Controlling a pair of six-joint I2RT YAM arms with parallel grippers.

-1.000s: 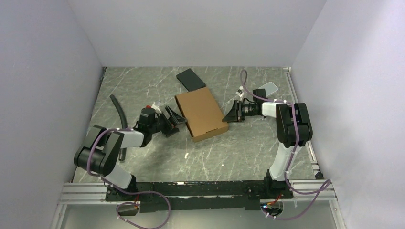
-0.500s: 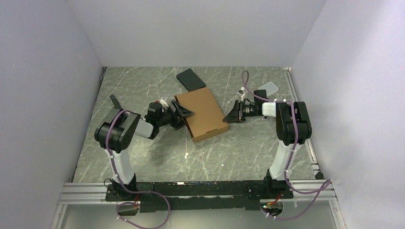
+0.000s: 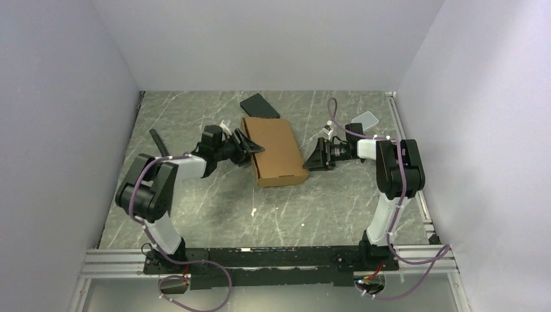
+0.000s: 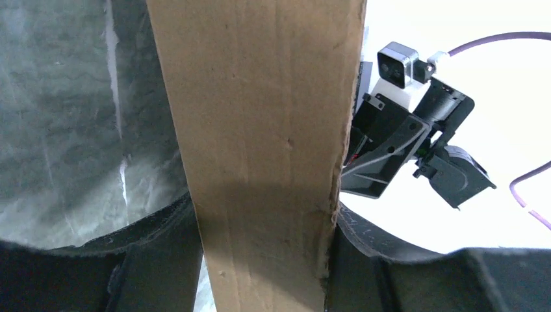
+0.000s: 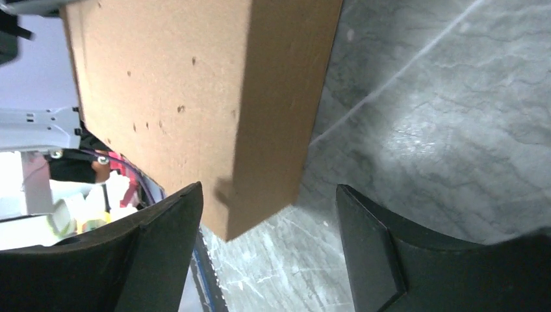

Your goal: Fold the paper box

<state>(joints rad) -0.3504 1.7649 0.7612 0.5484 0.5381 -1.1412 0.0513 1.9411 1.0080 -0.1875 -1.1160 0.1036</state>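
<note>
The paper box is a closed, shallow brown cardboard mailer lying flat mid-table. My left gripper is at its left side. In the left wrist view the box's side wall fills the gap of the left gripper, with both fingers touching the cardboard. My right gripper is open at the box's right side near its front corner. In the right wrist view that corner sits between the spread fingers of the right gripper and touches neither. The right gripper also shows in the left wrist view.
A flat black slab lies just behind the box. A small translucent container sits at the back right behind the right wrist. A black hose lies at the left. Walls close in on three sides.
My left arm swung in from the left and its gripper closed onto the box's left side. The box turned from a diagonal to nearly square with the table. The right arm stayed put.
</note>
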